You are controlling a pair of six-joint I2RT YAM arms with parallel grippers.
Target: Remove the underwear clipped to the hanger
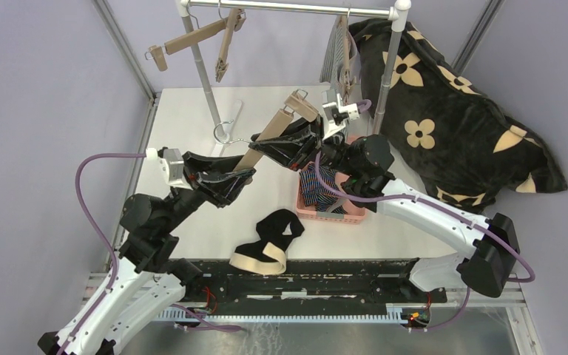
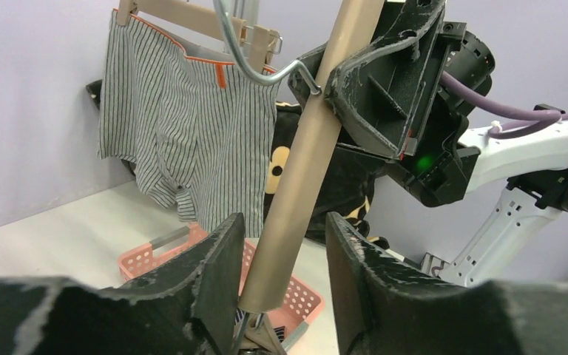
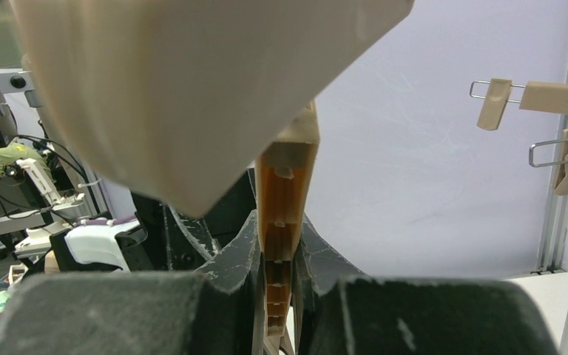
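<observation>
A: What lies nearest the arm bases?
B: The black pair [image 1: 270,240] with the beige waistband. It is crumpled on the table [image 1: 192,126] close to the near edge and touches neither arm.
A: And the left gripper [image 2: 282,225]?
B: Its fingers stand apart with the low end of a tan hanger [image 2: 303,148] between them. The bar leans against one finger and a gap shows at the other, so nothing is clamped. What hangs below the bar's end is cut off at the picture's bottom edge.
A: The right gripper [image 3: 279,229]?
B: It is closed tight on the same hanger, higher up near the wire hook. From its own camera a blurred beige mass fills the top, and only a thin orange-lined strip shows between the fingers.
A: Where is the navy pair [image 1: 318,185]?
B: In the pink basket [image 1: 325,215], just under the right wrist, which hides part of it.
A: And farther back?
B: The grey striped pair [image 2: 185,126] hangs clipped to a second hanger [image 2: 185,13] on the rail [image 1: 288,7]. From above it is seen edge-on, but the left wrist view shows it spread out. One end of that hanger runs out of the frame. The flowered cushion [image 1: 444,111] sits just behind.
</observation>
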